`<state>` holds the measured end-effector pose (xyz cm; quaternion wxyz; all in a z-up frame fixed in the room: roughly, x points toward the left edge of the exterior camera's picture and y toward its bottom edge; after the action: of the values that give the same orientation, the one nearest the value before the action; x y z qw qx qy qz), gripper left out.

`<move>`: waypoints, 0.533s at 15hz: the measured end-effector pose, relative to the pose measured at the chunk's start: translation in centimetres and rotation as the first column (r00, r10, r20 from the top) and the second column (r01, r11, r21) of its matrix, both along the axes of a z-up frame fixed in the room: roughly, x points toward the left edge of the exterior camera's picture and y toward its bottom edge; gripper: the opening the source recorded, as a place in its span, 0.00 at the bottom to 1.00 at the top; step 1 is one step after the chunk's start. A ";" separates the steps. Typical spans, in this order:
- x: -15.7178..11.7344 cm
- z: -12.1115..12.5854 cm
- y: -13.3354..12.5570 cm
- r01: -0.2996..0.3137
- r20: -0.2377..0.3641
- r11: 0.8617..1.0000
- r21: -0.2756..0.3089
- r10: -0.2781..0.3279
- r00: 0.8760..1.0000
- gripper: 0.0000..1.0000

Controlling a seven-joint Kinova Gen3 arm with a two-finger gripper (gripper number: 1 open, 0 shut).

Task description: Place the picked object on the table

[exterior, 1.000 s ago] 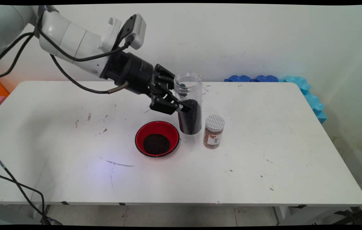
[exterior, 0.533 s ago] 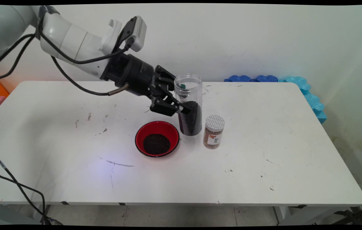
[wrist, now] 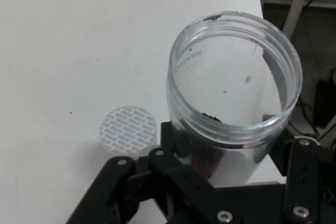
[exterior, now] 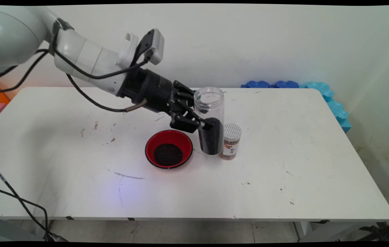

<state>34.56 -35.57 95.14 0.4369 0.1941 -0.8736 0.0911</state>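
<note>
Main view shows the black two-finger gripper (exterior: 205, 124) clamped on a tall clear plastic jar (exterior: 210, 120), its jaws pressed against opposite sides of the jar about halfway up. The jar has no lid and stands upright or very nearly so; dark granules fill roughly its lower half. Whether its base rests on the white table (exterior: 283, 164) or hangs just above it cannot be told from this angle.

Just to the jar's left sits a red bowl (exterior: 168, 148) with a dark heap of what looks like the same granules in its middle. Close on the jar's other side stands a small spice bottle (exterior: 231, 141) with a patterned white cap and brownish contents; the jar partly overlaps it in this view, so touching or merely beside cannot be settled.

Hand view looks down into the jar's open mouth (wrist: 236, 77), with the fingers (wrist: 302, 182) closed around the clear wall below the rim and the spice bottle's cap (wrist: 128, 129) visible on the table beside it.

As a judgement: the bowl already holds a portion of granules, while the jar keeps a good deal more and is in the gripper's grasp, not released. Blue foam blocks (exterior: 321, 92) lie along the table's far right edge, well apart from everything else.
</note>
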 end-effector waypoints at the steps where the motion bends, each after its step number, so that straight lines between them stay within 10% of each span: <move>1: -0.3 -0.4 0.1 -0.004 -0.006 1.000 0.006 0.004 1.000 0.00; 8: -1.5 -3.9 0.9 -0.016 -0.005 0.999 0.033 0.016 1.000 0.00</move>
<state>33.07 -34.69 91.27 0.4351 0.2084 -0.8723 0.0798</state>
